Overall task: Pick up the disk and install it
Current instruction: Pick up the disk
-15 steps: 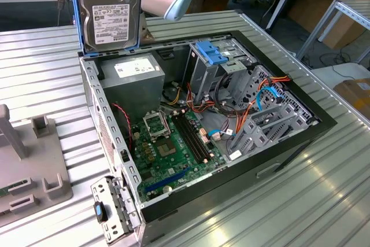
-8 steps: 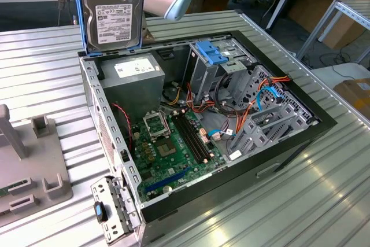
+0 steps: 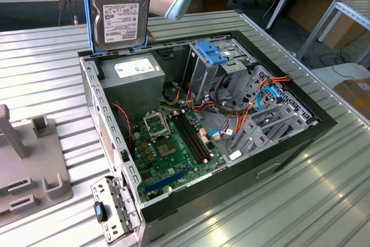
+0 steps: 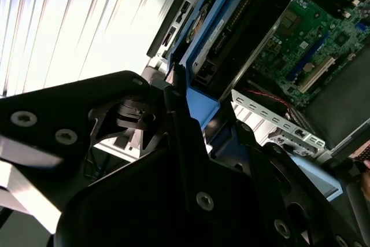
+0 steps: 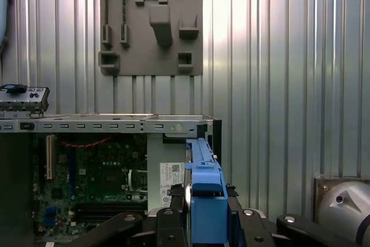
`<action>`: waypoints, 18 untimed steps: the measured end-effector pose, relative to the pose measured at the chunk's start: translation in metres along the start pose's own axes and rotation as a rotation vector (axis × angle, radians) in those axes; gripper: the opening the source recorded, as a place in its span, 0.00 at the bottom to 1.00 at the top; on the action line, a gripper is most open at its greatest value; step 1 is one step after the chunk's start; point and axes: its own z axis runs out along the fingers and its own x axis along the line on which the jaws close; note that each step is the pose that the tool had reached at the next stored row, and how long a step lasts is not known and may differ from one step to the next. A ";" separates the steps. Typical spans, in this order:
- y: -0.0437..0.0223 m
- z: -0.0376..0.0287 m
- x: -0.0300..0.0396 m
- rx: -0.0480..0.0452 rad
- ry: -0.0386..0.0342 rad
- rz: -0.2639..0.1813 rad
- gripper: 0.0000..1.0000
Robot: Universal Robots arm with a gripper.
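The disk [image 3: 118, 13], a grey metal drive with a white label in a bright blue carrier, hangs upright above the back corner of the open computer case [image 3: 300, 140], at the exterior view's left. My gripper [image 5: 206, 215] is shut on it, with black fingers [image 5: 173, 224] clamped on both sides of the blue carrier edge [image 5: 205, 192]. In the second wrist view my gripper [image 4: 205, 122] holds the disk [image 4: 214, 39], which points down toward the case interior.
Inside the case lie a green motherboard [image 3: 173, 148], a grey power supply [image 3: 136, 79] and a metal drive cage with a blue clip [image 3: 211, 53]. A grey fixture block [image 3: 29, 166] and a loose bracket [image 3: 110, 209] sit on the ribbed metal table [image 3: 324, 201].
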 end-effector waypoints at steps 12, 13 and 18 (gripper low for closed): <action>-0.0129 0.0000 -0.0021 -0.0001 0.0000 0.000 0.37; -0.0137 0.0001 -0.0022 0.0000 0.0000 0.000 0.37; -0.0146 0.0000 -0.0025 -0.0001 0.0001 0.000 0.37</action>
